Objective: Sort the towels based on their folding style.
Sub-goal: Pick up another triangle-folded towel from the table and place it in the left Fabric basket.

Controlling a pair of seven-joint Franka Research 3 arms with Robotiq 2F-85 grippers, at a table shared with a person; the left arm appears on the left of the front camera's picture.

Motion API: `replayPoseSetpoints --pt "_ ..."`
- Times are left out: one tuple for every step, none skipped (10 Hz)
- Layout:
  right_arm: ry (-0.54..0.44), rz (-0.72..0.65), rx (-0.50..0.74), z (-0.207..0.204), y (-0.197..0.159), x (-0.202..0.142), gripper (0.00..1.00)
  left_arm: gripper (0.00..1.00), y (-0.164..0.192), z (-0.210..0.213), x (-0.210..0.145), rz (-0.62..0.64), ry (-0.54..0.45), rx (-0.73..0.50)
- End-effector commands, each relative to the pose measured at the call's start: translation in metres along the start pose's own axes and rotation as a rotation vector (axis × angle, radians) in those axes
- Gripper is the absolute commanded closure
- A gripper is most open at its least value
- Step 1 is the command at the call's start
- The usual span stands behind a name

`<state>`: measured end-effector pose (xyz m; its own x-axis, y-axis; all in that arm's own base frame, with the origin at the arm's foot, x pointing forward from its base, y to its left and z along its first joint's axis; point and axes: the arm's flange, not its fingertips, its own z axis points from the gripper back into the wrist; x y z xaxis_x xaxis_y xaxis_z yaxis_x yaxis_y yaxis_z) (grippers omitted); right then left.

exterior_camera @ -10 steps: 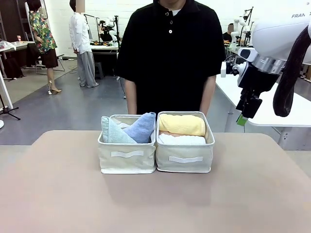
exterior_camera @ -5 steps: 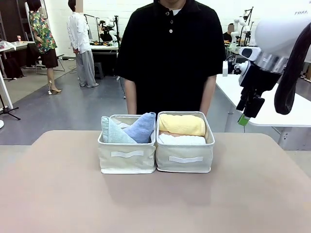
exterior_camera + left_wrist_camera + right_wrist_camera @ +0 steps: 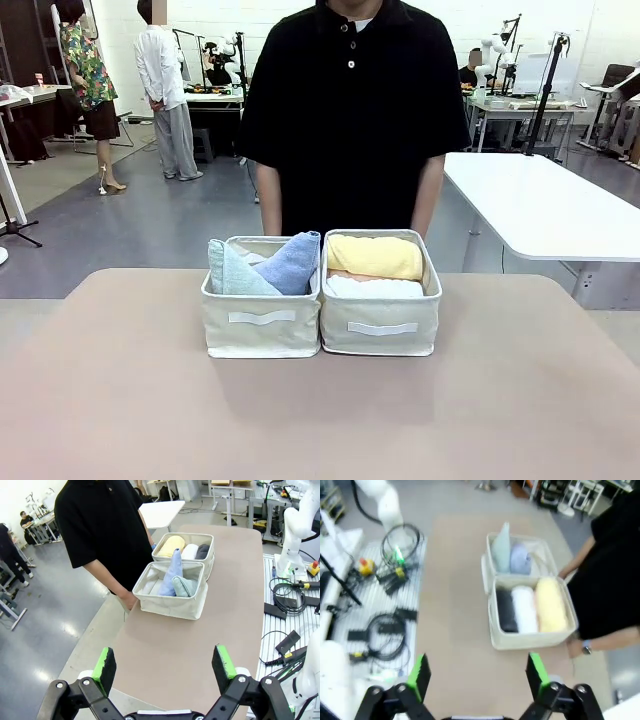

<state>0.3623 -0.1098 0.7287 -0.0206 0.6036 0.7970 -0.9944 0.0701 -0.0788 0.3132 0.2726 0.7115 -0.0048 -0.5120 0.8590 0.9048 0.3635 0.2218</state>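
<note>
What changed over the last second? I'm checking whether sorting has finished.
The right arm, which hung raised at the right of the front view, has lifted away out of that view. Nothing was gripped or released. The cone-folded towels and rolled towels stayed in their bins; the person stayed behind them.

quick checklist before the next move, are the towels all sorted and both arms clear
1. Left gripper open, holding nothing: ok.
2. Right gripper open, holding nothing: ok.
3. Mint towel and blue towel, both cone-folded, share the left bin: ok.
4. Yellow towel, white towel and dark grey towel, all rolled, share the right bin: ok.
5. Pink towel accounted for: cannot tell.
6. Person's hands clear of bins: not ok, close beside them.
</note>
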Motion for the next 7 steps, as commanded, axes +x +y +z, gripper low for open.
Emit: replayPoseSetpoints --pt "-0.183 -0.129 -0.026 0.039 -0.029 -0.045 0.0 0.0 -0.001 0.001 0.002 -0.005 -0.016 0.0" --pt "-0.224 -0.178 -0.037 0.051 -0.028 -0.071 0.0 0.0 -0.001 0.001 0.002 -0.005 -0.016 0.0" --pt "-0.245 -0.199 -0.052 0.057 -0.025 -0.093 0.0 0.0 -0.001 0.001 0.002 -0.005 -0.016 0.0" --pt "-0.252 -0.207 -0.058 0.061 -0.019 -0.109 0.0 0.0 -0.001 0.001 0.002 -0.005 -0.016 0.0" --pt "-0.249 -0.205 -0.057 0.067 -0.011 -0.121 0.0 0.0 -0.001 0.001 0.002 -0.005 -0.016 0.0" --pt "-0.258 -0.183 -0.059 0.077 0.0 -0.127 0.0 0.0 -0.001 0.001 0.002 -0.005 -0.016 0.0" --pt "-0.265 -0.16 -0.064 0.084 0.007 -0.126 0.0 0.0 -0.001 0.001 0.002 -0.005 -0.016 0.0"
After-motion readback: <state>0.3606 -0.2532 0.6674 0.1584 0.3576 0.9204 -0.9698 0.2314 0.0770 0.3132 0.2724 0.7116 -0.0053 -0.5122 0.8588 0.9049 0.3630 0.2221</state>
